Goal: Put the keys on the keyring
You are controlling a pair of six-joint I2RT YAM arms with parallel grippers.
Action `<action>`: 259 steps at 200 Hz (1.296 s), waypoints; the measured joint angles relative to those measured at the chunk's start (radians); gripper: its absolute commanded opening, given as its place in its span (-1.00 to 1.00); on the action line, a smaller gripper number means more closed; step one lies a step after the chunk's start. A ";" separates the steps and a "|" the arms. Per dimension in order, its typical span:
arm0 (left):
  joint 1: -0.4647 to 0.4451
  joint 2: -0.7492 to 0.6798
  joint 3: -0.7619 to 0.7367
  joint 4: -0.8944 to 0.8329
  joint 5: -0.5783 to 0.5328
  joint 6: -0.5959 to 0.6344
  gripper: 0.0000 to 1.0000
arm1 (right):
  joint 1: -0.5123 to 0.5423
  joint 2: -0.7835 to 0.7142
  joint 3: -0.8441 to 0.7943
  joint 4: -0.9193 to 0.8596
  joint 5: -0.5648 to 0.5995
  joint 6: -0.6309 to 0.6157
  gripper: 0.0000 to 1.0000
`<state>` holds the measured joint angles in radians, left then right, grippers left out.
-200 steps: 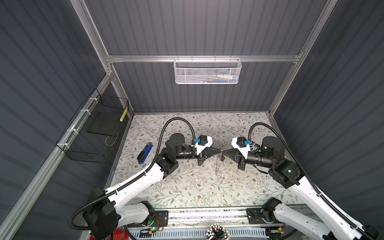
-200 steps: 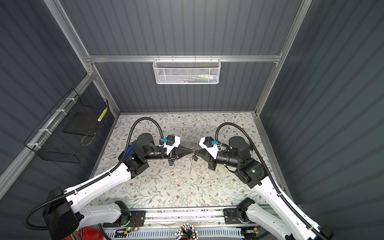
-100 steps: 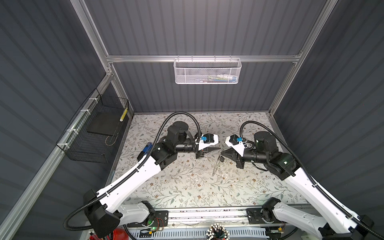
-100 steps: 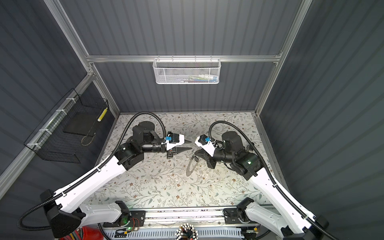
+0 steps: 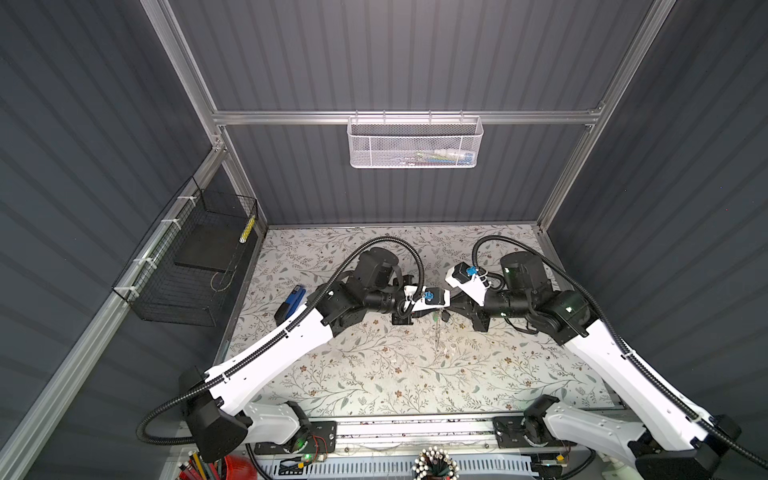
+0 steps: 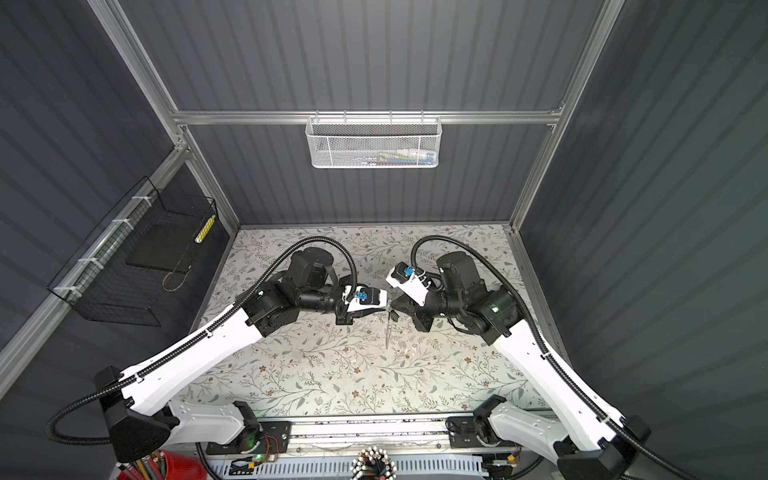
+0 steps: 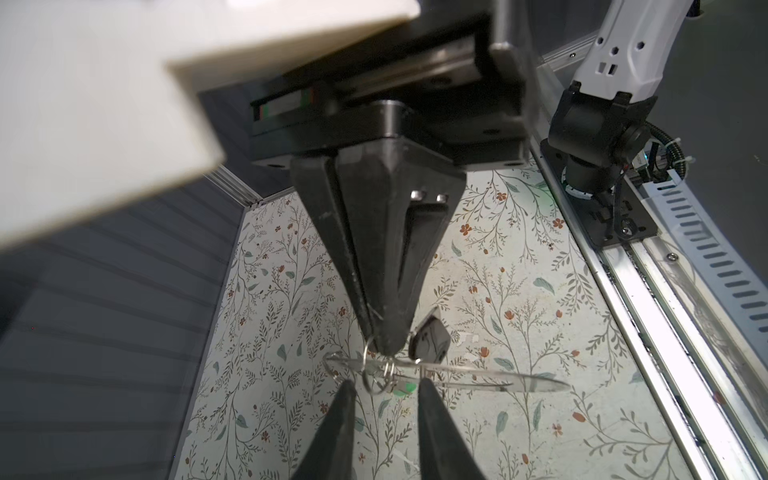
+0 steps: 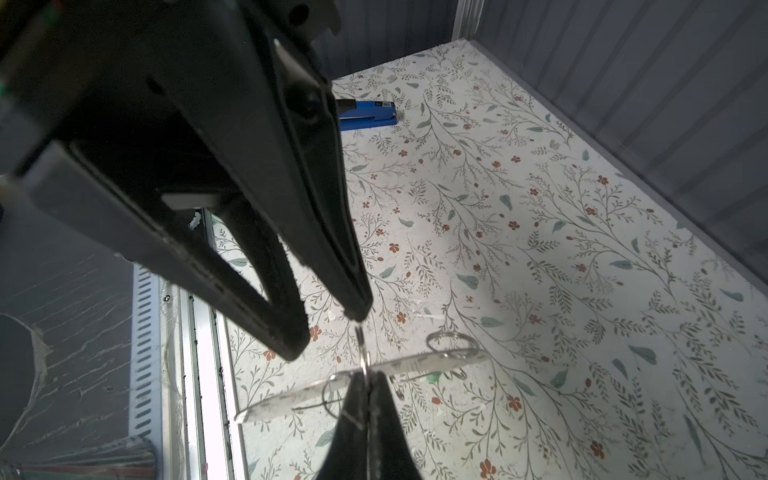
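The right gripper (image 8: 365, 384) is pinching shut on the large flat clear plastic keyring (image 8: 419, 362), which is hanging edge-on toward six o'clock above the floral-patterned mat (image 5: 374, 374) in both top views. The left gripper (image 7: 385, 384) is facing it tip to tip, fingers parted a little, gripping nothing. The small black-headed silver key (image 7: 430, 340) is dangling just beside the ring's rim. The blue stapler (image 5: 289, 306) is lying off at nine o'clock.

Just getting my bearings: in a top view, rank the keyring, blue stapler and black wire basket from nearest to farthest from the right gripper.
1. keyring, pinched by the right gripper itself, hanging at the middle.
2. blue stapler, lying well off to the left.
3. black wire basket, on the left wall, beyond the stapler.
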<state>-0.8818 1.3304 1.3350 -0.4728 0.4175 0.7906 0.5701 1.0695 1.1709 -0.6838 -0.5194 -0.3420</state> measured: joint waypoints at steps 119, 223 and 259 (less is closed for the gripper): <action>-0.021 0.029 0.007 0.012 -0.049 0.014 -0.61 | 0.000 0.009 0.010 -0.024 0.000 -0.007 -1.00; -0.023 0.057 0.007 0.041 -0.051 -0.002 -1.00 | -0.001 0.018 0.010 -0.037 0.005 -0.030 -0.91; -0.023 0.057 -0.010 0.072 -0.034 -0.042 -1.00 | -0.002 0.007 0.007 -0.016 0.047 -0.018 -0.25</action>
<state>-0.9043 1.3876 1.3251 -0.4011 0.3836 0.7483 0.5682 1.0763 1.1782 -0.7002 -0.4725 -0.3599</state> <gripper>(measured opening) 0.044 0.305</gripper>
